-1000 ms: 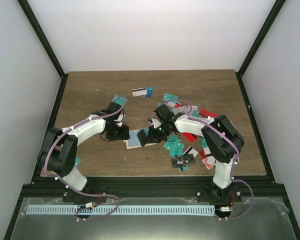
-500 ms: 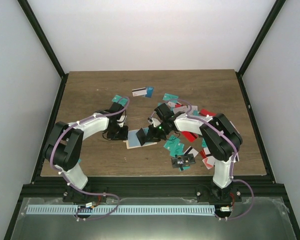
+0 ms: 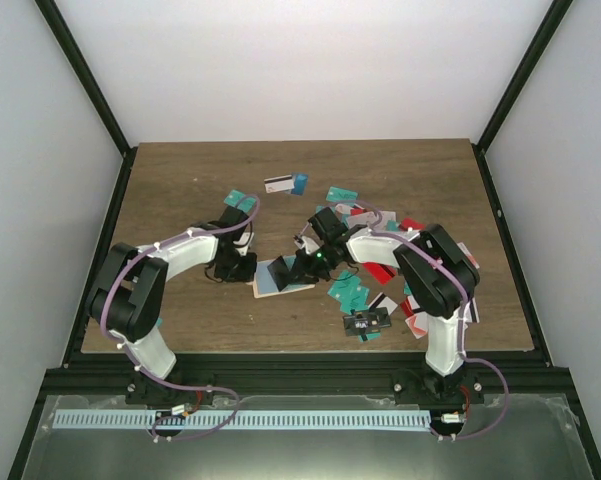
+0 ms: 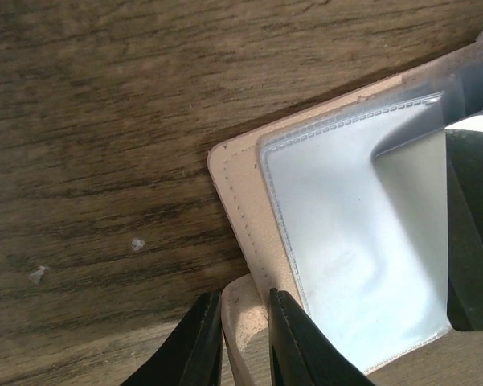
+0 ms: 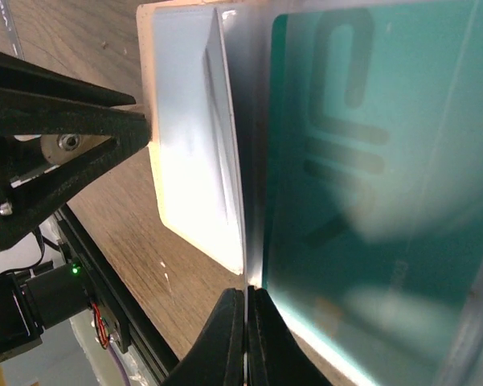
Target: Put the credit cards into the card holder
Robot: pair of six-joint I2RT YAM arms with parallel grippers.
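The tan card holder point(image 3: 272, 280) lies open on the table between the two arms. My left gripper point(image 3: 243, 266) is closing around its tan snap tab point(image 4: 243, 310) at the holder's left edge point(image 4: 239, 193). My right gripper point(image 3: 296, 268) stands over the holder's right half. Its fingers point(image 5: 229, 338) are pinched on a thin clear sleeve leaf point(image 5: 243, 241) standing edge-on. A teal credit card point(image 5: 370, 201) lies flat on the holder beside that leaf, under clear plastic. More credit cards point(image 3: 352, 292) lie loose to the right.
Red, white and teal cards point(image 3: 382, 272) are scattered under and around the right arm. A white and a blue card point(image 3: 283, 184) lie at the back, a teal one point(image 3: 240, 198) behind the left gripper. A small black device point(image 3: 368, 323) lies front right.
The left arm's elbow has swung in. The holder and both grippers are about where they were. The left gripper has closed further; the right grip is unchanged.
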